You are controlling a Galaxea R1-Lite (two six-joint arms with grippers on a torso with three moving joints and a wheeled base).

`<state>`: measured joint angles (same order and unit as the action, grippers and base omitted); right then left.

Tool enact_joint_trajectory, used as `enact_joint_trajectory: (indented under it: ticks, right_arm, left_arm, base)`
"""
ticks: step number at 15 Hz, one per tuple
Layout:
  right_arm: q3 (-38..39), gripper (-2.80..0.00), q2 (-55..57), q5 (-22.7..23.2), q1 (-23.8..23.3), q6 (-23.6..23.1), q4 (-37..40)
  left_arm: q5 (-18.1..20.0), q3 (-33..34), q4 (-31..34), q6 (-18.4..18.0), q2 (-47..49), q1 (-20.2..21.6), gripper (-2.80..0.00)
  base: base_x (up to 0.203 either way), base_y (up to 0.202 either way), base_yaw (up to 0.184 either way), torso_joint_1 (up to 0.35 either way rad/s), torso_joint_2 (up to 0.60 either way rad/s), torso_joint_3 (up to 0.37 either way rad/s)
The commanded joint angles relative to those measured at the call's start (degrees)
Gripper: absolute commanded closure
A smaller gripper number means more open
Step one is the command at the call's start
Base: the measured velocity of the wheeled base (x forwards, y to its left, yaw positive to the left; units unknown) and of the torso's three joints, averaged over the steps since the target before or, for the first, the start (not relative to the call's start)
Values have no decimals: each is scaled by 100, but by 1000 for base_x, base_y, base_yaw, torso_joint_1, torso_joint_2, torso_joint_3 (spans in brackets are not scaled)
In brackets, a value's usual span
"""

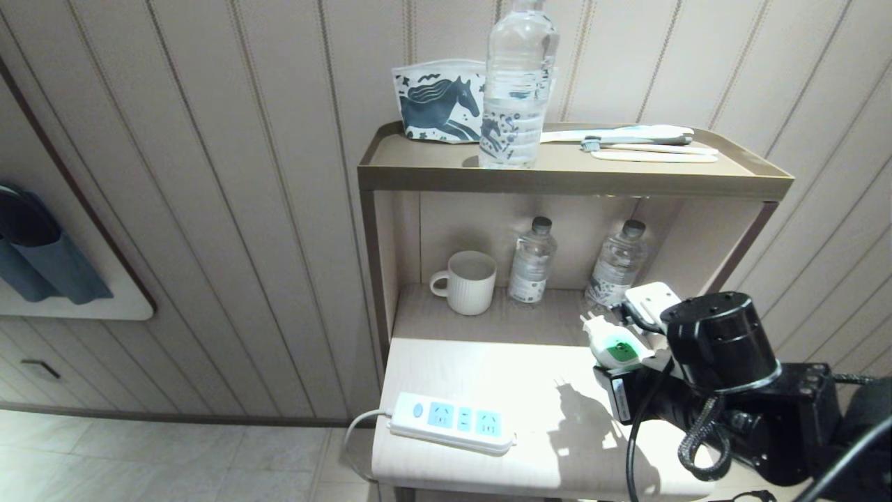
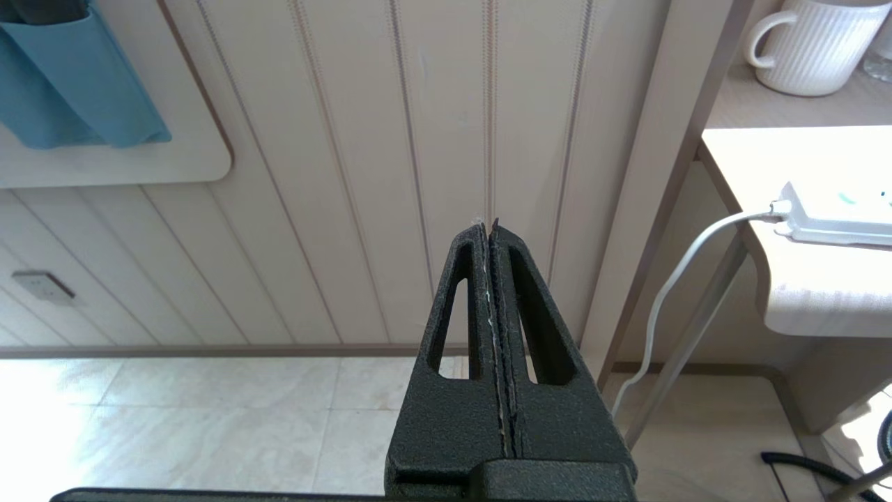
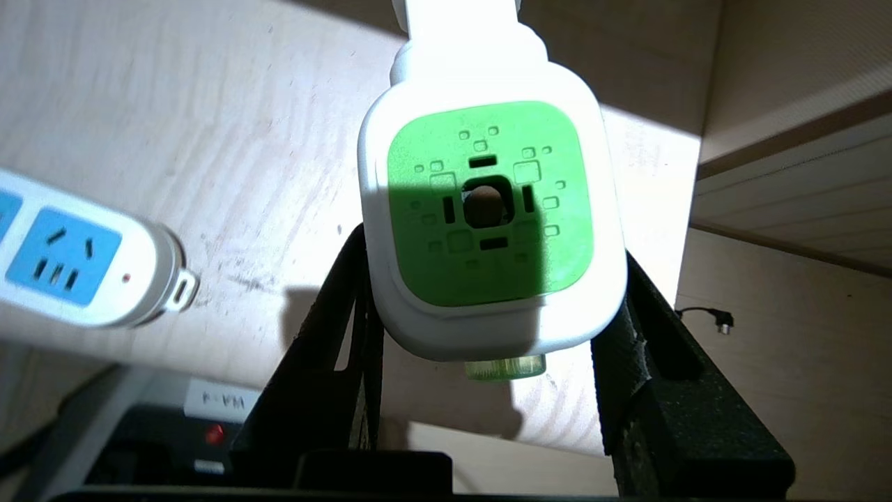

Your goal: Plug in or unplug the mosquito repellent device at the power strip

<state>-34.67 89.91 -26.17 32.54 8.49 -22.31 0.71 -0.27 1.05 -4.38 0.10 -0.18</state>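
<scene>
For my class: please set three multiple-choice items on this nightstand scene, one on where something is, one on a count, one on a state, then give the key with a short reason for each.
1. Where is the power strip?
A. on the top tray
B. near the front edge of the lower surface
C. on the floor

2. How many clear water bottles are in view?
A. one
B. two
C. three

3. What state is the mosquito repellent device in?
A. plugged into the strip
B. standing beside the mug
C. held clear of the strip by the right gripper

Key:
1 B: the strip lies at the front of the pale shelf, its cord hanging off the edge.
2 C: one stands on the top tray, two in the cubby.
3 C: the fingers clamp its white head and the sockets are empty.
</scene>
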Motion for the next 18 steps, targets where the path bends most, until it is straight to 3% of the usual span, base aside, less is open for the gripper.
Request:
enact_joint_trajectory:
  ticks: [1, 3, 5, 11, 16, 18]
  right_arm:
    - [513, 0, 77, -47, -321, 369, -1121]
    - [675, 0, 354, -36, -356, 820, -1287]
    - [882, 0, 596, -27, -336, 958, -1643]
    - [990, 0, 1860, -101, -263, 910, -2951]
    - [1062, 0, 2064, -209, -204, 580, -3211]
    - [1167, 0, 2194, -189, -180, 530, -3756]
  left_arm:
    - [0, 0, 1, -2, -1, 1, 0]
    - [0, 0, 1, -2, -1, 1, 0]
    - [0, 0, 1, -2, -1, 1, 0]
    - [0, 0, 1, -2, -1, 1, 0]
    - [0, 0, 1, -1, -1, 1, 0]
    - [0, 0, 1, -2, -1, 1, 0]
  base:
    - [0, 0, 0, 0, 0, 0]
    - [0, 0, 0, 0, 0, 0]
    - [0, 0, 0, 0, 0, 0]
    - [0, 0, 0, 0, 0, 0]
    - [0, 0, 0, 0, 0, 0]
    - [0, 0, 0, 0, 0, 0]
